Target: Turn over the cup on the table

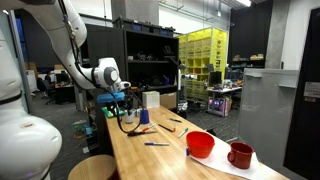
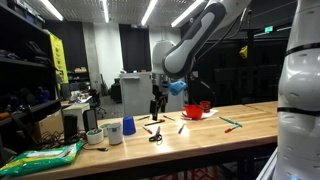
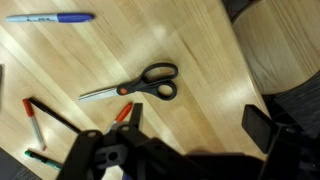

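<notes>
Near the table (image 2: 240,125) end, cup (image 2: 128,126), fingers (image 3: 262,125) spread above scissors (image 3: 140,85) mid-table.

Under gripper (image 2: 157,112): scissors (image 3: 140,87) and markers (image 3: 33,118) are strewn.
Beside cup (image 2: 128,127): a white cup (image 2: 112,132) is set close.
Above cup: left open.

Black-handled scissors (image 3: 140,84) lying flat, blades together and pointing left in the wrist view. Blue marker (image 3: 50,17) near the top edge, well apart from them. Red pens (image 3: 33,117) at lower left. In an exterior view, red bowl (image 1: 200,144) just beside a dark red mug (image 1: 240,154), both on a white sheet (image 1: 225,165). Round wooden stool (image 1: 92,168) in front. Stacked yellow crates (image 1: 202,50) far behind. Green bag (image 2: 40,157) at lower left.
</notes>
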`<state>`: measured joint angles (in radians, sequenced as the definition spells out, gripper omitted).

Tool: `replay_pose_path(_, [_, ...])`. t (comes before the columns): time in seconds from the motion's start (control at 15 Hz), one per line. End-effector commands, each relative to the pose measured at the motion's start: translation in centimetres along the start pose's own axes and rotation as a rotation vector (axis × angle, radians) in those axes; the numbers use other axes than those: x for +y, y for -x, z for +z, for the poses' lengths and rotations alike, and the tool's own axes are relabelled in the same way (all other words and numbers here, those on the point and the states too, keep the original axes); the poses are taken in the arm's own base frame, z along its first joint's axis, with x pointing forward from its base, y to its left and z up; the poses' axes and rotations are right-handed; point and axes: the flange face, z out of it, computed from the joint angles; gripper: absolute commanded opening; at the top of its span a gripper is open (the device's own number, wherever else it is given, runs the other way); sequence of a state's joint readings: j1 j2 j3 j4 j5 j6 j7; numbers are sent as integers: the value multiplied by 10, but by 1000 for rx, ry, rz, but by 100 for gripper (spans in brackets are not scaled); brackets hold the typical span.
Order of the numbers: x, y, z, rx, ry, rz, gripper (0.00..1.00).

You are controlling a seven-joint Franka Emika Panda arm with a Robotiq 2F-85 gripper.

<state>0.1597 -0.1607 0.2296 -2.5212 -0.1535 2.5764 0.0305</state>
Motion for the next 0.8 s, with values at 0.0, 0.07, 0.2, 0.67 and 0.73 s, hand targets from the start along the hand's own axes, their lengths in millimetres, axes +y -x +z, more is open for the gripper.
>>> replay_pose_path(0.0, [0,0,0,-1,-1,0,100])
replay_pose_path(0.07, [0,0,0,-1,-1,0,100])
replay_pose_path(0.2, [0,0,0,-1,-1,0,100])
replay_pose_path(0.67, [-6,-31,-2,36,-1,-4,100])
replay_pose_path(0.73, [-6,-46,-3,51,3,-7,100])
